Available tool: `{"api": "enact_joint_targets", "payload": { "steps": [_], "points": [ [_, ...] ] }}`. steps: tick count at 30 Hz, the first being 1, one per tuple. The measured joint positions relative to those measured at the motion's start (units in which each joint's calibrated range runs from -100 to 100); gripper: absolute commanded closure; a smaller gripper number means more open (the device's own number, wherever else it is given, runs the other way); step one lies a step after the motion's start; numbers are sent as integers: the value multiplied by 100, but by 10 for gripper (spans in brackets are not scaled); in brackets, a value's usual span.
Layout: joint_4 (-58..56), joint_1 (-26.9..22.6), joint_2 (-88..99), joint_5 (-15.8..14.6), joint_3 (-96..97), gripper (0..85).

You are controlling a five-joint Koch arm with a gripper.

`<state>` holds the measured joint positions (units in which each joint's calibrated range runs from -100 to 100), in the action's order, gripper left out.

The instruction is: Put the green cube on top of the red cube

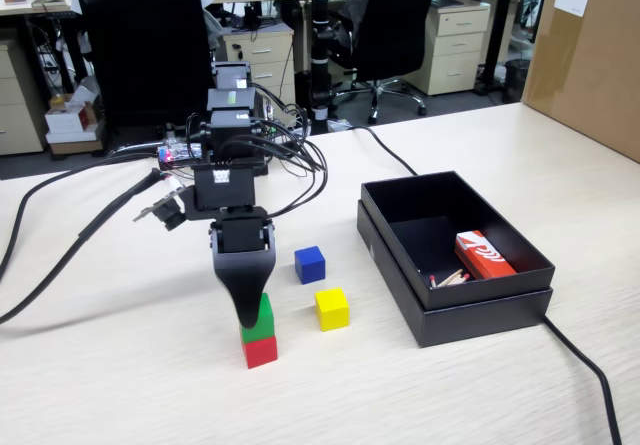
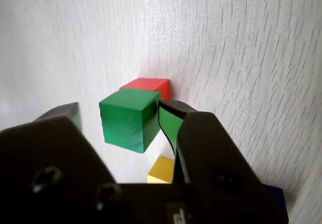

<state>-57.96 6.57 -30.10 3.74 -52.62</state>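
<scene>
While the gripper (image 2: 121, 121) stands parted around it, the green cube (image 1: 262, 315) rests atop the red cube (image 1: 261, 350). Beyond: yellow cube (image 1: 332, 308), blue cube (image 1: 310, 264). Black box (image 1: 480, 310) holds a red-and-white carton (image 1: 483, 255) and small sticks (image 1: 450, 278).

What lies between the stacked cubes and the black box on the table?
In the fixed view, the yellow cube sits on the table between the green cube stacked on the red cube and the black box; the blue cube lies further back.

pale wood table (image 1: 480, 395): red cube (image 1: 261, 351), black box (image 1: 452, 255)
</scene>
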Motion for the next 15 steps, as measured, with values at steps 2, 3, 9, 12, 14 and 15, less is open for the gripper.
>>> {"api": "enact_joint_targets", "payload": {
  "steps": [2, 3, 9, 12, 14, 15],
  "points": [
    [0, 0, 0, 0, 0, 411],
    [0, 0, 0, 0, 0, 392],
    [8, -5, 155, 0, 192, 363],
    [8, -15, 841, 0, 867, 363],
    [8, -29, 1463, -10, 1196, 360],
    [8, -39, 1786, -34, 1360, 359]
  ]
}}
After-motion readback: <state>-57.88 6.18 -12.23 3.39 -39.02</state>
